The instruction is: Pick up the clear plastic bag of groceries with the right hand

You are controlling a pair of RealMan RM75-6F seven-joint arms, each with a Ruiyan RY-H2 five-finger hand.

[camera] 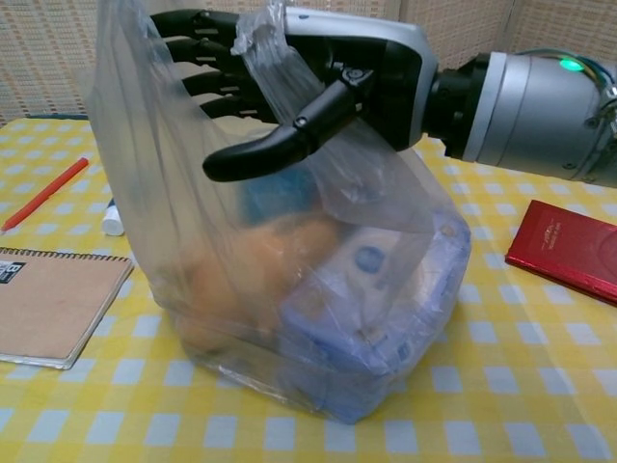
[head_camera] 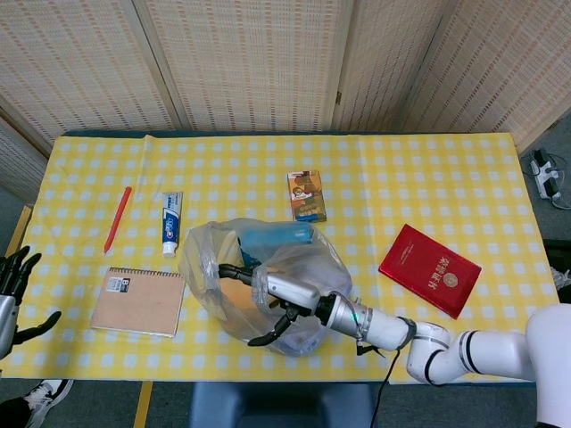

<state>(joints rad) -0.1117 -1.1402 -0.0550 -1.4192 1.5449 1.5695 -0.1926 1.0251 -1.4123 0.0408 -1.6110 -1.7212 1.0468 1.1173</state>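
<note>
Fingers (camera: 207, 58): right hand's, hooked through the gathered bag top, thumb across the front; grasping plastic.
Right hand (camera: 318, 72): directly above the bag, so the load rests under the grip.
Clear plastic bag (camera: 318, 289): on the table (head_camera: 428, 178), base apparently touching the cloth; long axis upright, mouth up.
Red booklet (head_camera: 430, 269): right of bag, apart.
Notebook (head_camera: 138, 301): left of bag.
Left hand (head_camera: 16, 285): far left of bag, fingers spread, holding nothing.

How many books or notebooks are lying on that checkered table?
2. A brown spiral notebook lies left of the bag and a red booklet right of it. The bag could hide more.
</note>
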